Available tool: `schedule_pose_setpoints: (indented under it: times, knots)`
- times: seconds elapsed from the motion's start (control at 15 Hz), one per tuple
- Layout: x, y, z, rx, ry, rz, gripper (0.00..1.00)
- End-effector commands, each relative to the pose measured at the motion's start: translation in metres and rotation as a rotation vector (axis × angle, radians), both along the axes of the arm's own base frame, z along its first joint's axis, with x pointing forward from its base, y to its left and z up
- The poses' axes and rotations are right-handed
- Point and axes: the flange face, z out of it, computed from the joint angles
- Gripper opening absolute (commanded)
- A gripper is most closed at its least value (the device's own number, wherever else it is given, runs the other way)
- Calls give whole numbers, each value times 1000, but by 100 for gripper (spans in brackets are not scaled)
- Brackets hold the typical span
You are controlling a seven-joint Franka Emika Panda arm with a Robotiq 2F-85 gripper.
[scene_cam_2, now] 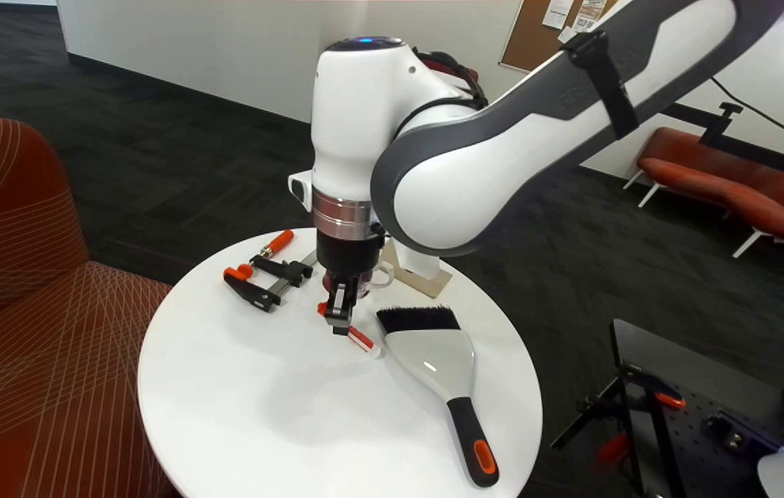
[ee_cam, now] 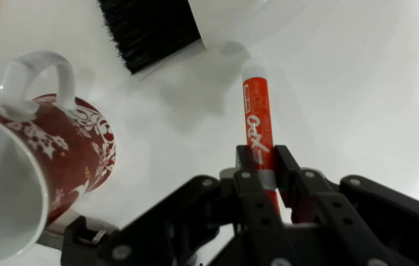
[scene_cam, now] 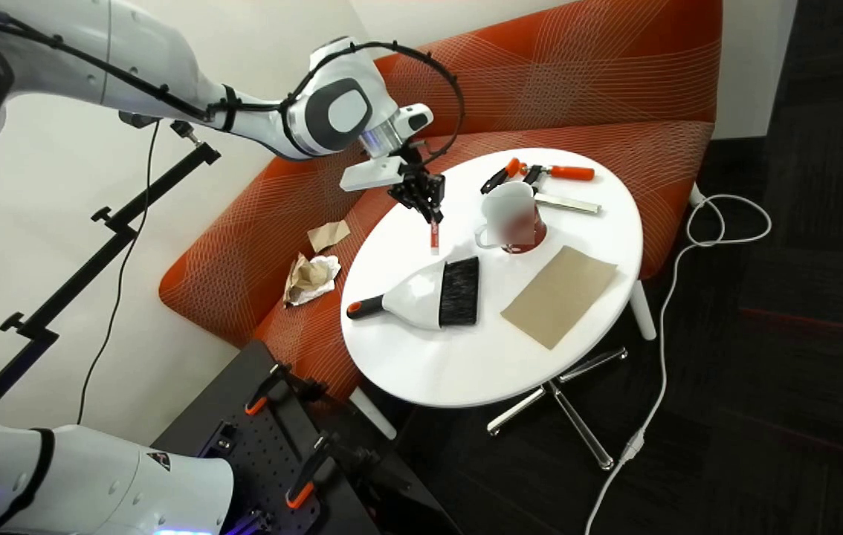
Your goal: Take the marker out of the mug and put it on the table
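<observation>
The marker is a red-and-white stick with a white end. My gripper (ee_cam: 260, 159) is shut on it in the wrist view, and the marker (ee_cam: 258, 107) points forward from the fingers. In both exterior views the marker (scene_cam: 435, 238) (scene_cam_2: 364, 341) slants down from the gripper (scene_cam: 434, 215) (scene_cam_2: 339, 324) over the round white table (scene_cam: 407, 371) (scene_cam_2: 254, 422). I cannot tell whether its tip touches the table. The red-and-white patterned mug (ee_cam: 76, 151) stands upright on the table beside the gripper; it also shows in both exterior views (scene_cam: 508, 208) (scene_cam_2: 366, 285). The visible inside of the mug holds nothing.
A white dustpan (scene_cam: 414, 296) with a black brush (scene_cam: 459, 292) lies close to the marker. An orange-handled clamp (scene_cam: 570, 172) lies behind the mug. A brown paper sheet (scene_cam: 561, 297) lies beside it. An orange-red bench (scene_cam: 540, 82) curves around the table.
</observation>
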Motion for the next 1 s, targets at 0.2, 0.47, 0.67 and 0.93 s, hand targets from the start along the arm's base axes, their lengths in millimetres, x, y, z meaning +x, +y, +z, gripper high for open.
schedule_pose_setpoints:
  times: [0.2,0.47,0.67,0.93]
  knots:
    - [15,4,-11,10,35,63,8]
    - [16,6,-11,1,33,69,44]
    - [16,7,-11,0,23,66,60]
    - [16,7,-12,1,21,64,89]
